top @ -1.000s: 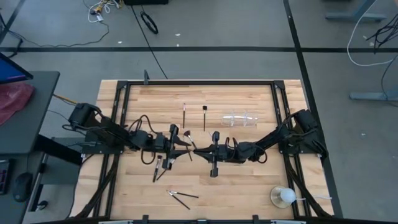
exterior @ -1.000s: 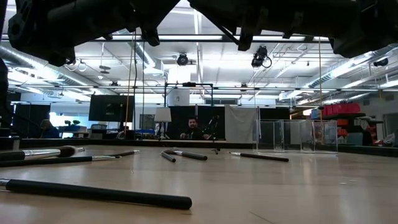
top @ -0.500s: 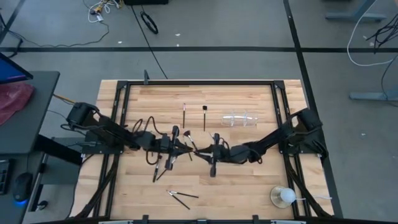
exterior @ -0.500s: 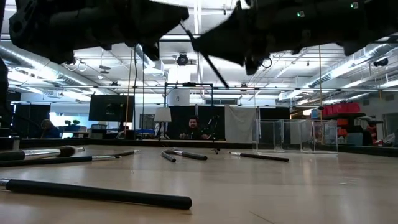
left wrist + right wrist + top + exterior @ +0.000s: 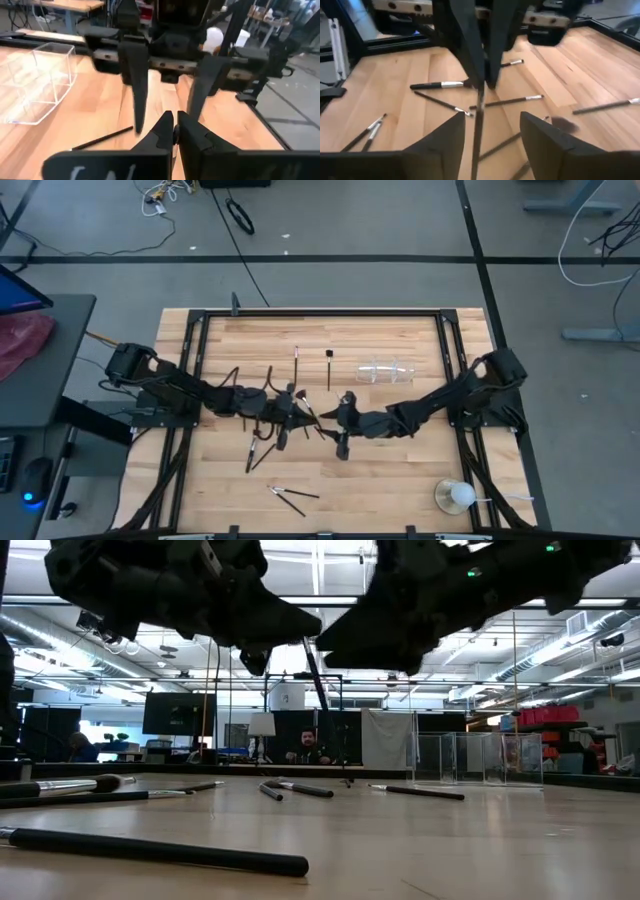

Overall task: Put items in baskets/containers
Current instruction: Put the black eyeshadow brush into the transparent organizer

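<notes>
My left gripper (image 5: pixel 303 412) and right gripper (image 5: pixel 328 420) meet tip to tip above the middle of the table. The left gripper (image 5: pixel 174 122) is shut on a thin dark makeup brush (image 5: pixel 479 115). The brush reaches out between the open fingers of my right gripper (image 5: pixel 492 117), which stand on either side of it without touching. Several other brushes lie flat on the wood: two at the far middle (image 5: pixel 296 363), some under the left arm (image 5: pixel 255 450), some near the front edge (image 5: pixel 290 498). The clear plastic tray (image 5: pixel 385 370) stands at the far right of centre. My left gripper pinches one end of the brush (image 5: pixel 482 86) between its two shut fingers. The brush sticks out past the fingertips toward my right gripper. In the low view it is a steep slanting stick (image 5: pixel 318 675), lifted clear of the table.
A round clear cup with a white ball (image 5: pixel 455 496) stands at the near right corner. A black frame (image 5: pixel 440 340) borders the wooden top. In the low view, loose brushes (image 5: pixel 150 852) lie close to the front edge. Bare wood lies between the tray and the cup.
My left gripper has moved toward the table's right edge, up to the right gripper, and now has the brush. My right gripper has come down closer to the table. In the low view the brush hangs steeper than half a second ago.
</notes>
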Robot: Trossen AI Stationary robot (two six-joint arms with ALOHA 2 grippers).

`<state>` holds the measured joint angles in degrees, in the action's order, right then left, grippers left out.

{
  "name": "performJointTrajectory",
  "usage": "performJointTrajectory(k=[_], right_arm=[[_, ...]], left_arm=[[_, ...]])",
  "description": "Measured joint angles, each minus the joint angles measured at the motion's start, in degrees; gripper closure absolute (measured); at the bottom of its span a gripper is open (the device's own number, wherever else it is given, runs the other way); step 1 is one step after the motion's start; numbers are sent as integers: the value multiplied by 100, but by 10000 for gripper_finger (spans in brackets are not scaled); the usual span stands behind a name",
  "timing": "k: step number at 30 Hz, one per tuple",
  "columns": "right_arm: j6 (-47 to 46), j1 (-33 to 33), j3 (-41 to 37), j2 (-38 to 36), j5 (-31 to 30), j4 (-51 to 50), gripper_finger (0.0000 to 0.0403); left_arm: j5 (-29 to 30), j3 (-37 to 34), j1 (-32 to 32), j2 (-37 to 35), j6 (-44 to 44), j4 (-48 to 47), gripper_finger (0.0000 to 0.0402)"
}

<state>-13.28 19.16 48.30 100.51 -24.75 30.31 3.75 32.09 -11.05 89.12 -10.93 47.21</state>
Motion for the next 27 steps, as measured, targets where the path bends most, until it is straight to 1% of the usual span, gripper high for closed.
performJointTrajectory(k=[4,7,11,16,18,21,24,27], right_arm=[[201,0,392,438,21,-78,216],[281,2,521,541,41,-88,239],[282,20,526,542,41,-31,291],[145,9,526,542,143,-53,381],[107,21,526,542,62,-52,389],[22,65,524,542,-262,-58,384],[-22,125,386,501,-739,-93,393],[-257,215,106,220,-1312,-37,393]], left_arm=[[-4,75,0,0,8,-57,388],[-2,68,0,2,7,-147,386],[-11,66,-1,2,1,-197,385],[-52,62,-11,2,12,-173,384],[-43,61,-11,2,25,-143,380],[7,59,-2,-11,23,-77,358],[-36,68,21,-279,23,-215,316],[-55,68,39,-664,103,-917,271]])
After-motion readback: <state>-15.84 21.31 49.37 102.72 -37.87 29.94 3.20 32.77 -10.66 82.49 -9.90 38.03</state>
